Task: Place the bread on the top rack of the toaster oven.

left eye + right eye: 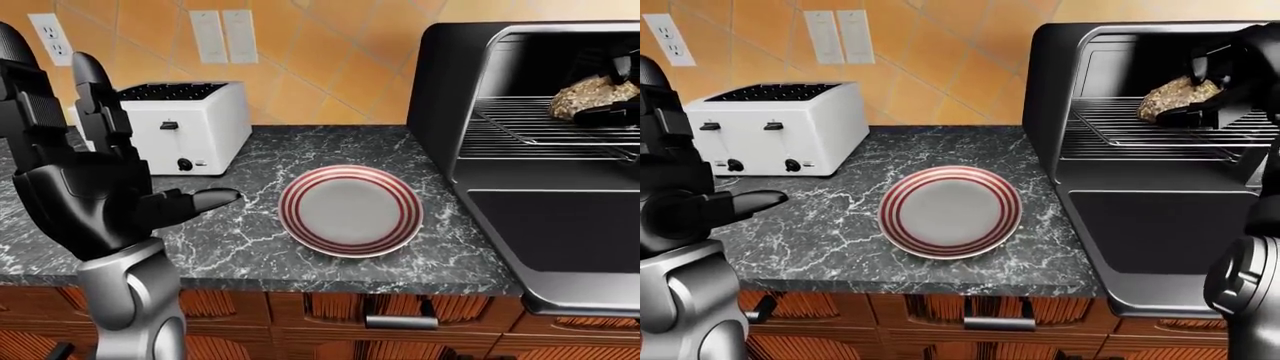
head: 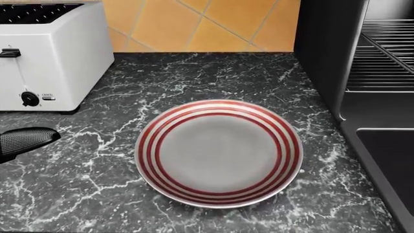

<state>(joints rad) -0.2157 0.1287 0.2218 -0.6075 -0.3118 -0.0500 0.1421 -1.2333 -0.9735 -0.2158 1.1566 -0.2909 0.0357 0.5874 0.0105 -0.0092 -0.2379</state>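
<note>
The bread [image 1: 1168, 98], a brown seeded piece, is inside the open black toaster oven [image 1: 1050, 90], at the top rack [image 1: 1130, 131]. I cannot tell whether it rests on the wires or sits just above them. My right hand [image 1: 1202, 88] reaches into the oven from the right, with its fingers closed round the bread's right end. My left hand [image 1: 118, 154] is raised at the left of the left-eye view. It is open and empty, fingers up and thumb pointing right.
An empty red-striped plate [image 2: 220, 153] lies on the dark marble counter [image 2: 97, 189]. A white toaster [image 1: 190, 124] stands at the left against the tiled wall. The oven door [image 1: 1160, 232] is folded down flat and overhangs the counter edge.
</note>
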